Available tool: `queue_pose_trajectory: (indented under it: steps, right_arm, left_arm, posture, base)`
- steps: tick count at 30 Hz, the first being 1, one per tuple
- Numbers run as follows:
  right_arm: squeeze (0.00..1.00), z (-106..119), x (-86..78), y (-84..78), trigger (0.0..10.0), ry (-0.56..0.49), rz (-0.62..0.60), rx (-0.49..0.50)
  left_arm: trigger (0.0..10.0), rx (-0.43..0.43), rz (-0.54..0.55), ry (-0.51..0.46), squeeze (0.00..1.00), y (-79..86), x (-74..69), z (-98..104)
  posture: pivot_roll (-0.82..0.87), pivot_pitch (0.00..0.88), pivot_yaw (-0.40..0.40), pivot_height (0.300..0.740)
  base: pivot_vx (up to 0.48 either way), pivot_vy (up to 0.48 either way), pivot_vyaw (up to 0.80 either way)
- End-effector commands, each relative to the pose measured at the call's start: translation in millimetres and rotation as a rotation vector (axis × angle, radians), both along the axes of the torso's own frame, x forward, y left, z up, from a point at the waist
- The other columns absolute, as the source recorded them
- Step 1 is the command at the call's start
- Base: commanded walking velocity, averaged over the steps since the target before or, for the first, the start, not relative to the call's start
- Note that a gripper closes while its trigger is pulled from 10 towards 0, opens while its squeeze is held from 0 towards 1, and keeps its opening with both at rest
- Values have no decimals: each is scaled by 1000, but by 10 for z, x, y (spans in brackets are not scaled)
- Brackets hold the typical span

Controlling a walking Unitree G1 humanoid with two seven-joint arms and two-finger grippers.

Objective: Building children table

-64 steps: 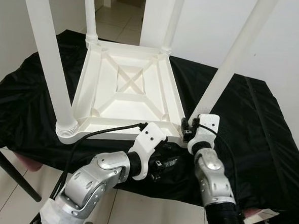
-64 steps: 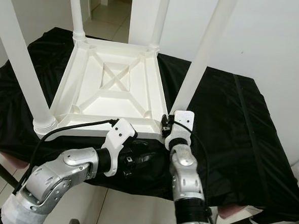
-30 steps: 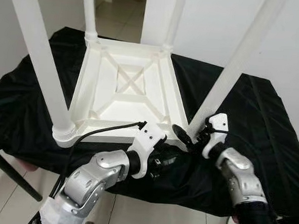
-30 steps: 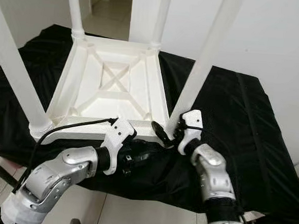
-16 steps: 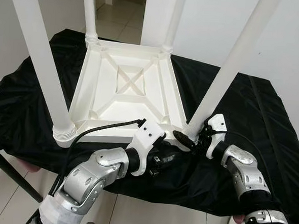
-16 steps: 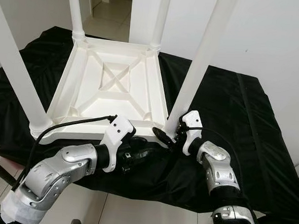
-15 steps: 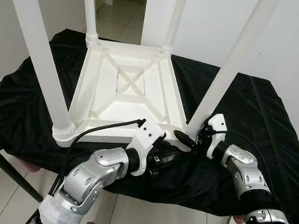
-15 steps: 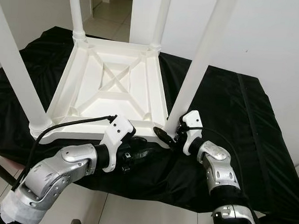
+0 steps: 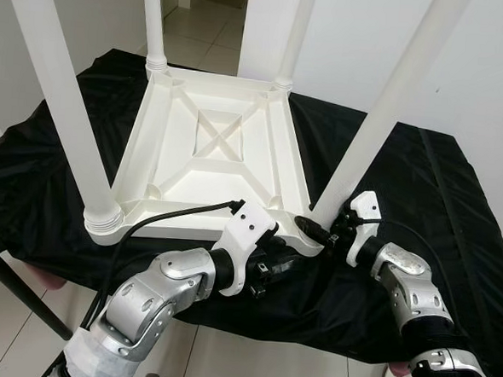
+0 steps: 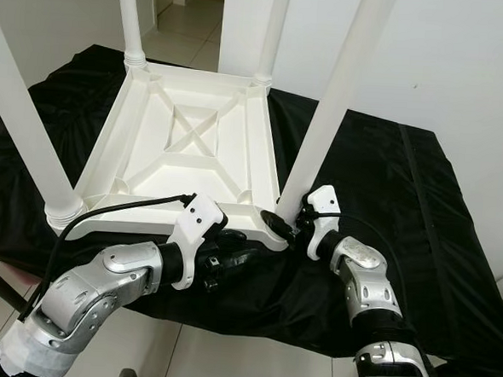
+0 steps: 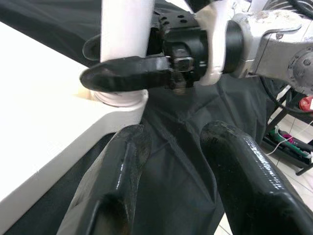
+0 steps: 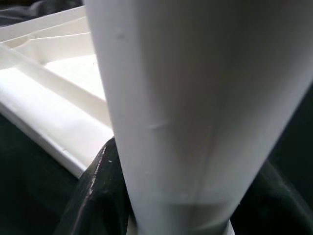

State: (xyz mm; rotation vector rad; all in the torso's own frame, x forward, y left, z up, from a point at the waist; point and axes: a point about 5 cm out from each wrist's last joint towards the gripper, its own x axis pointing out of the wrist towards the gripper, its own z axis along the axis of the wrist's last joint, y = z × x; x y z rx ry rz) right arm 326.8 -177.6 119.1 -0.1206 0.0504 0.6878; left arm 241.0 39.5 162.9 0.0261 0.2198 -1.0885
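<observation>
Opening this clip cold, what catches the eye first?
A white children's table lies upside down on a black cloth, its four legs pointing up. At the near right corner the right end effector clasps the base of one leg, a black finger on either side. The left end effector hangs open just below the table's near edge, holding nothing.
</observation>
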Motion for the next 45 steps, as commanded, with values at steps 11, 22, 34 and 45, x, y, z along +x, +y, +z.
queue_pose_trajectory:
  steps: [11,22,34,45]
  right_arm:
    - [0,-107,-95,185,0,45,-491,52]
    - [0,-83,-223,516,0,78,-662,112]
    - [1000,33,-205,468,10000,49,-643,160]
    - [1000,141,-143,298,10000,-5,-481,162]
  left_arm:
    - [10000,-2,-25,10,0,-40,-35,-12]
    - [10000,-3,-36,8,0,-71,-31,-22]
    - [10000,0,-24,1,0,-53,-16,-18]
    - [10000,-1,-8,-2,0,-35,-12,-20]
  posture:
    - [123,16,-93,740]
    - [125,0,-98,740]
    - [129,0,-101,740]
    - [130,0,-99,740]
  base:
    - [0,0,0]
    - [0,0,0]
    - [0,0,0]
    - [0,0,0]
